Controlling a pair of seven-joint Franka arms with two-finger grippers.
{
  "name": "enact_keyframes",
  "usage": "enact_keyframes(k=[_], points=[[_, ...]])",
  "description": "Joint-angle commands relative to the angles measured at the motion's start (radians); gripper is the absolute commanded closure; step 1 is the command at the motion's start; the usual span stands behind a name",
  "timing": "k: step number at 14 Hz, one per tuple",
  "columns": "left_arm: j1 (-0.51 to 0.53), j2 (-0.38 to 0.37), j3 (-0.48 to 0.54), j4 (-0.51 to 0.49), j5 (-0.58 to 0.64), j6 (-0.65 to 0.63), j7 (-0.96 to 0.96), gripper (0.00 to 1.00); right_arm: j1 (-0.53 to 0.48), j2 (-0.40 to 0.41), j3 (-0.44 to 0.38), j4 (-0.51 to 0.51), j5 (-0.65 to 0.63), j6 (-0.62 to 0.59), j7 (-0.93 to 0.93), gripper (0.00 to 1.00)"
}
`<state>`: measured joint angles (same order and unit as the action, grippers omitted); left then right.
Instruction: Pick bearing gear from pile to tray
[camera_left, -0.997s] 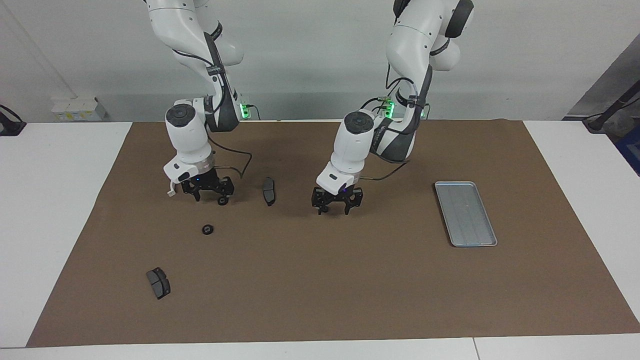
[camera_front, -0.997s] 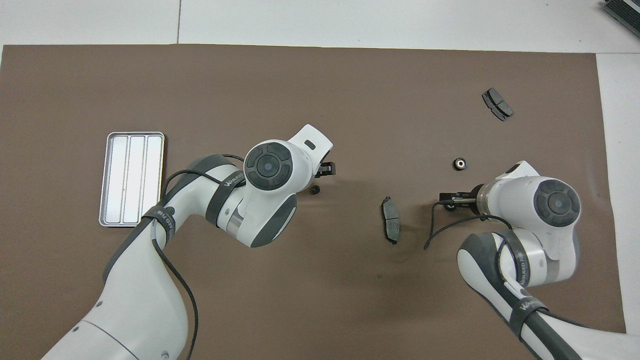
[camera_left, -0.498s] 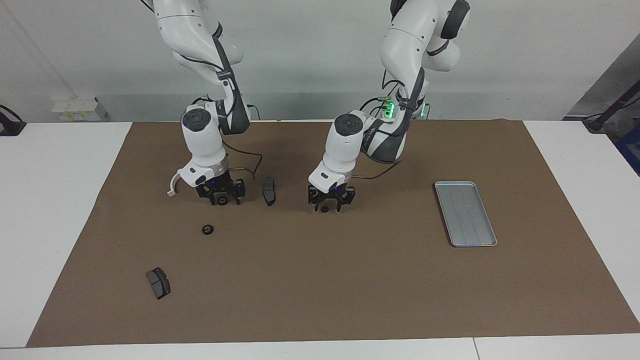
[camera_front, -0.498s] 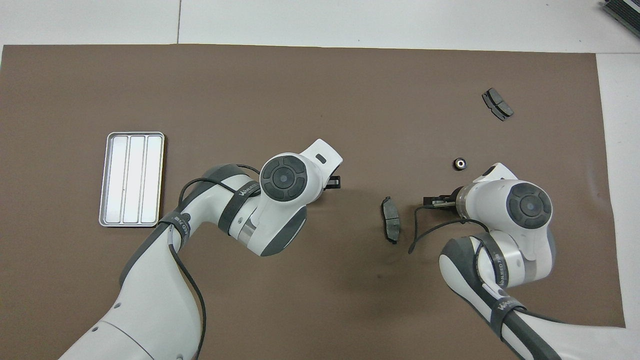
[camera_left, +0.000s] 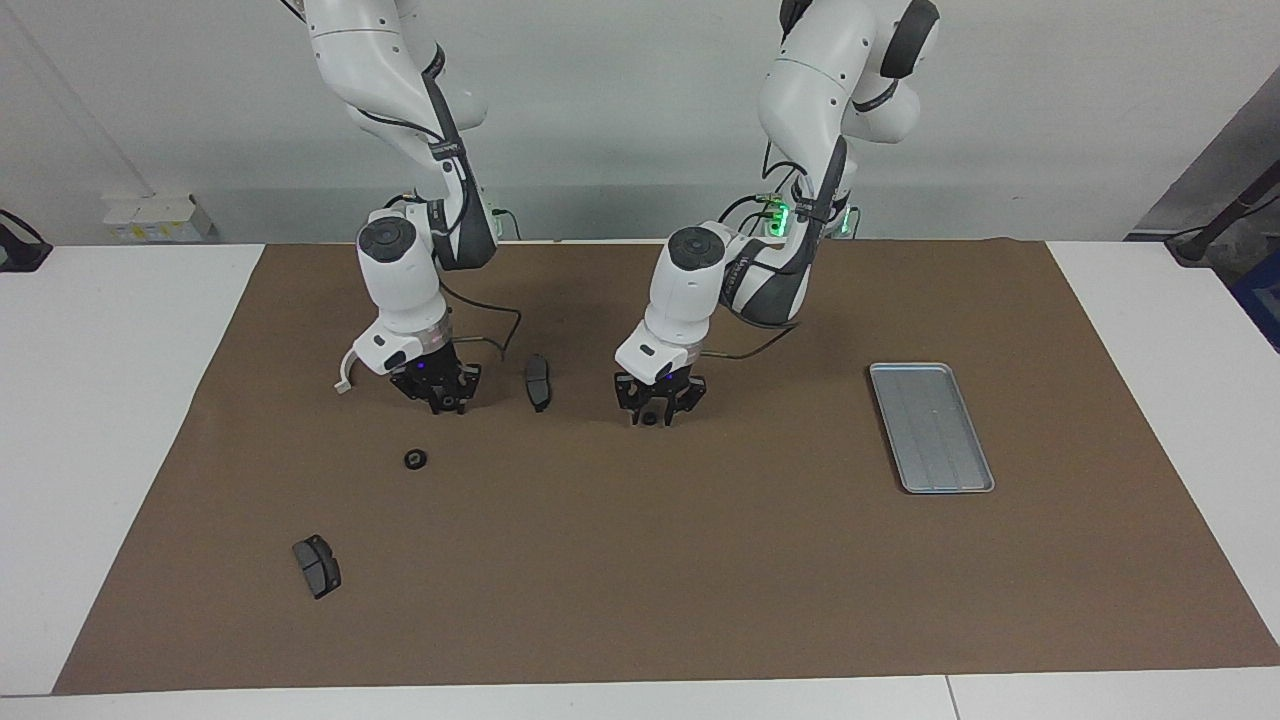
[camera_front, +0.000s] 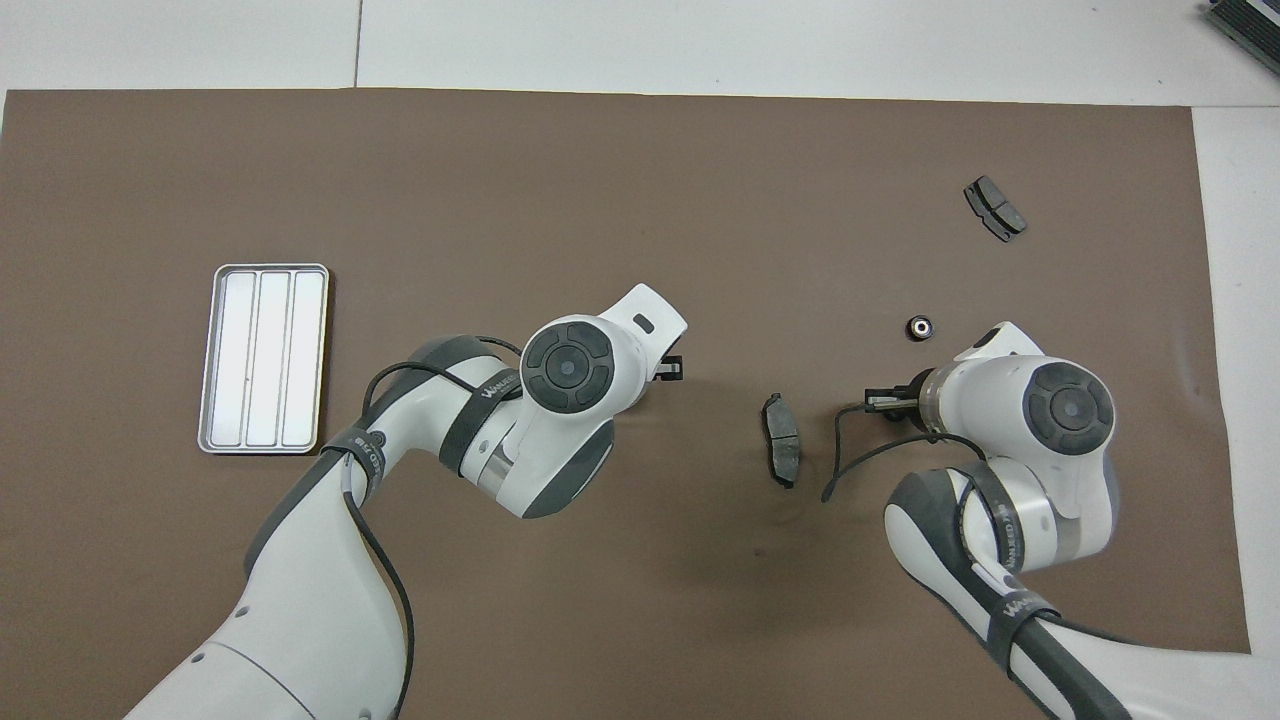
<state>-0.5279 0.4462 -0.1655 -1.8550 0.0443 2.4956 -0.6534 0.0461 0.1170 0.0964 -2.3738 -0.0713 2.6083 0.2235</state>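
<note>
Two small black bearing gears lie on the brown mat, each between the fingers of a lowered gripper. My right gripper (camera_left: 447, 403) is closing on one bearing gear (camera_left: 451, 406), beside a dark brake pad (camera_left: 538, 382). My left gripper (camera_left: 652, 414) is down at the middle of the mat, drawn in on the other bearing gear (camera_left: 648, 418). A third gear (camera_left: 415, 459) (camera_front: 919, 327) lies loose, farther from the robots than the right gripper. The silver tray (camera_left: 930, 427) (camera_front: 263, 357) sits at the left arm's end. From overhead the wrists hide both gears between the fingers.
The brake pad (camera_front: 781, 452) lies between the two grippers. A second brake pad (camera_left: 317, 565) (camera_front: 994, 208) lies far out at the right arm's end. A white curved piece (camera_left: 345, 374) shows beside the right wrist. The brown mat (camera_left: 640, 560) covers most of the table.
Both grippers have come down onto the mat and drawn their fingers in around a gear each. The right one shifted slightly toward the brake pad.
</note>
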Motion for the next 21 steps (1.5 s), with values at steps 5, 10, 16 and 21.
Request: enact_keyframes(k=[5, 10, 16, 21], points=[[-0.023, -0.015, 0.015, -0.039, 0.020, 0.031, -0.006, 0.65, 0.006, -0.025, 0.006, 0.060, 0.004, -0.054, 0.054, 1.00], [-0.011, -0.017, 0.015, -0.026, 0.020, 0.005, -0.006, 0.90, 0.037, -0.045, 0.009, 0.143, 0.004, -0.166, 0.094, 1.00], [0.081, -0.018, 0.021, 0.120, 0.016, -0.187, 0.000, 1.00, 0.080, -0.034, 0.011, 0.195, 0.004, -0.201, 0.164, 1.00], [0.227, -0.122, 0.017, 0.114, 0.008, -0.342, 0.079, 1.00, 0.207, 0.027, 0.009, 0.329, 0.005, -0.292, 0.341, 1.00]])
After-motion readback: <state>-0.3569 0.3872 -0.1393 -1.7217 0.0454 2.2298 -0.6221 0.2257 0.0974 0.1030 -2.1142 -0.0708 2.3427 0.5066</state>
